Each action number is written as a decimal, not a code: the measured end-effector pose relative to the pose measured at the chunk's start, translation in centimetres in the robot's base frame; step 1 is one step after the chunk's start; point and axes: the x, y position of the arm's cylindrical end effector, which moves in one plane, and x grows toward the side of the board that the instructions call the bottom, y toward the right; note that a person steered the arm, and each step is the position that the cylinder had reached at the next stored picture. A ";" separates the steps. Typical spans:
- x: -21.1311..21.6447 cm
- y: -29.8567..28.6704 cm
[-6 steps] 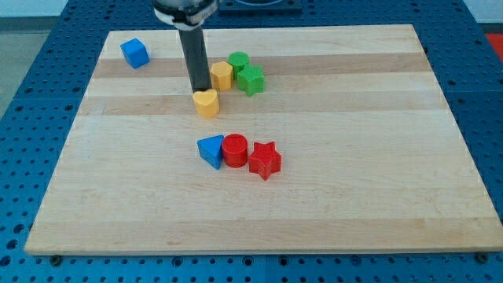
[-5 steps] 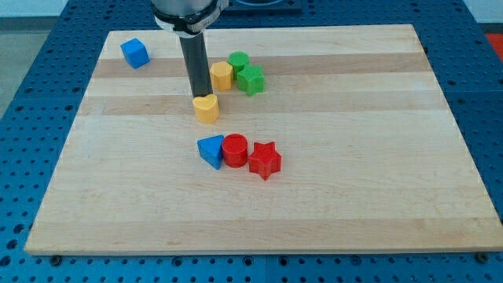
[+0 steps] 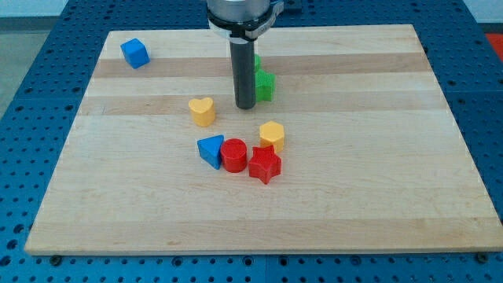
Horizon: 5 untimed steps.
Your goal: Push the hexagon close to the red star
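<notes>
The big wooden desk [image 3: 393,196] lies flat, and all the little blocks sit on it. My end effector is only a straight dark rod [image 3: 244,71] that comes down from the view's top. It has nothing that can open or close, so it grabs nothing and holds nothing; it can only push. My tip [image 3: 245,106] rests on bare wood. It stands above and a bit to the view's left of the yellow hexagon [image 3: 272,135], with a clear gap between them, so it touches no block right now. The green star [image 3: 266,85] sits just beside the rod on the view's right, and a green block [image 3: 256,60] peeks out behind the rod; I cannot tell its shape.

I think the job looks almost done, or done. The yellow hexagon sits just above the red star [image 3: 265,165], so near that they seem to touch. At most a tiny nudge down could be left.

The red round block [image 3: 233,154] and the blue triangle [image 3: 211,150] sit in a row to the left of the red star. The yellow heart [image 3: 202,112] is left of my tip. The blue cube [image 3: 134,53] is far off at the top left
</notes>
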 end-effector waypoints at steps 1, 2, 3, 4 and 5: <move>-5.6 -2.6; -12.2 -6.9; -17.5 -8.8; -15.3 -0.6; -5.3 8.8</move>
